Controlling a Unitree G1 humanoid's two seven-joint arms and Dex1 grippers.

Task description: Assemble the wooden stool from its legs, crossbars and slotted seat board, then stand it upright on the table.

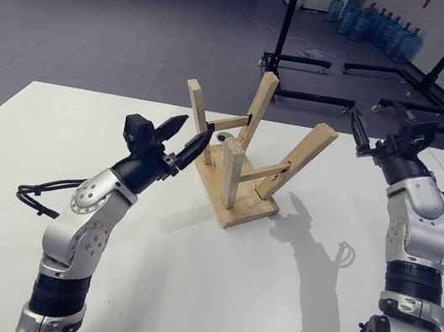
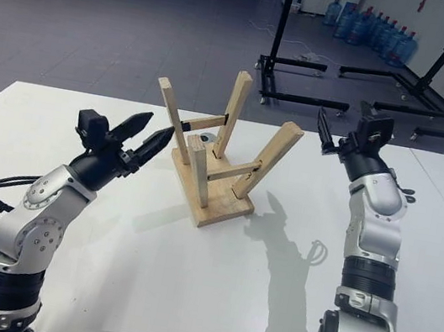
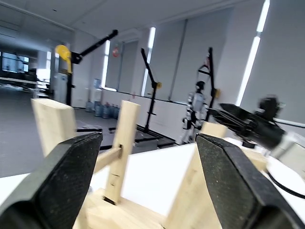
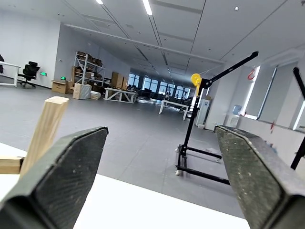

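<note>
The wooden stool point(image 1: 237, 205) lies upside down on the white table point(image 1: 21, 141), seat board flat and legs slanting upward. Crossbars point(image 1: 230, 122) join the legs. My left gripper point(image 1: 193, 131) is open just left of the stool's near-left leg point(image 1: 198, 119), with nothing between its fingers point(image 3: 62, 183). The left wrist view looks past those pads at another leg point(image 3: 124, 148). My right gripper point(image 1: 360, 135) is open and raised, a little to the right of the right leg point(image 1: 300, 158) and apart from it. The far leg's top point(image 4: 45, 131) shows beside one right pad point(image 4: 62, 176).
A small grey round part point(image 2: 203, 138) lies on the table behind the stool. A black cable point(image 1: 37, 191) loops beside my left arm. Black stand frames point(image 1: 307, 65) and water bottles point(image 1: 382, 27) stand on the floor beyond the table's far edge.
</note>
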